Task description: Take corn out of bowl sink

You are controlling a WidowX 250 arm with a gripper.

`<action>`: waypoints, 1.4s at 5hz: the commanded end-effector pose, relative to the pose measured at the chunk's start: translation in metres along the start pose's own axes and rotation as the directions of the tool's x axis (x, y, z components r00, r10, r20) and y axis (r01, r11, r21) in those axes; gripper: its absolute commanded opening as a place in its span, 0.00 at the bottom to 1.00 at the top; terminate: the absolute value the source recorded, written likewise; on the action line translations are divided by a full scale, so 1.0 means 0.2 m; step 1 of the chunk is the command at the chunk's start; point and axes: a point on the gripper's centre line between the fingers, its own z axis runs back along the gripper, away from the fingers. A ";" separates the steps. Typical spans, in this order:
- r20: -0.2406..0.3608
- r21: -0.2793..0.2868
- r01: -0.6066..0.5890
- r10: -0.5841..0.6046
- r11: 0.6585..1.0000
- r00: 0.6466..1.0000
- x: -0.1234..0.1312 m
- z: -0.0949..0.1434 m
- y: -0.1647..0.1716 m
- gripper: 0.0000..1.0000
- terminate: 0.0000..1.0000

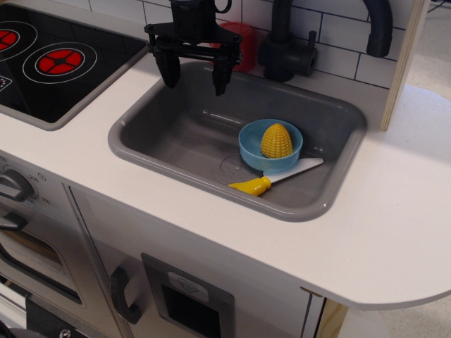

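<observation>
The yellow corn (pixel 276 140) stands upright inside the light-blue bowl (pixel 251 149), which sits on the floor of the grey sink (pixel 162 141) toward its right side. My black gripper (pixel 196 79) hangs open and empty above the sink's back left part, well to the left of and above the bowl. Its two fingers (pixel 171 70) point downward with a wide gap between them.
A toy knife (pixel 271 179) with a yellow handle and white blade lies in the sink against the bowl's front. A red cup (pixel 239 44) stands behind the gripper on the counter. A black faucet (pixel 285 42) rises at the back. A stove top (pixel 49 60) lies to the left.
</observation>
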 end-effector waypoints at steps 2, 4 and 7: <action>0.002 -0.033 -0.038 0.038 0.999 0.999 -0.01 -0.01 -0.09 1.00 0.00; 0.004 -0.084 -0.084 0.085 0.993 0.996 -0.02 -0.01 -0.27 1.00 0.00; 0.056 -0.023 -0.120 0.121 0.993 0.991 -0.03 -0.13 -0.45 1.00 0.00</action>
